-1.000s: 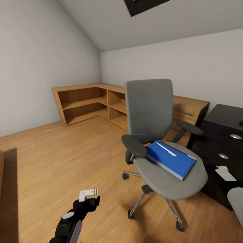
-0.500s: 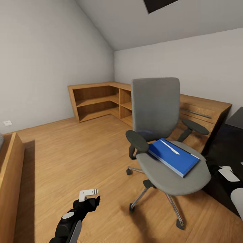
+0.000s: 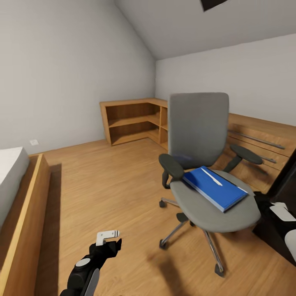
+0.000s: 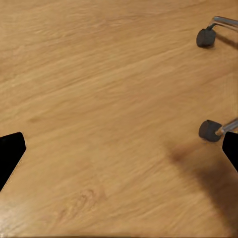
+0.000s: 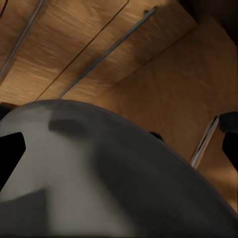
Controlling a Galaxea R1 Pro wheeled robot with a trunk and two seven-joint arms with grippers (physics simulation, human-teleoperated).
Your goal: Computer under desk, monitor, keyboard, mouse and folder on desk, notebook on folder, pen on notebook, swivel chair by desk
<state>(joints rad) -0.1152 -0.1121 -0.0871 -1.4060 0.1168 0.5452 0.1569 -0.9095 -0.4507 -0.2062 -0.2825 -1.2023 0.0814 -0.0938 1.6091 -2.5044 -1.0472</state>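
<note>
Wooden bedroom floor, left claw held low, seemingly spread, folder on swivel chair

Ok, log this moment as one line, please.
phase: approach | swivel chair: on floor | folder: on seat, pen on top | left tool: open, empty | right tool: open over seat

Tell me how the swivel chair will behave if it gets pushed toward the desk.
The swivel chair stands on casters on smooth wood floor, so it should roll easily. A push high on the backrest may spin or tip it. The blue folder and pen lying loose on the seat may slide.
</note>
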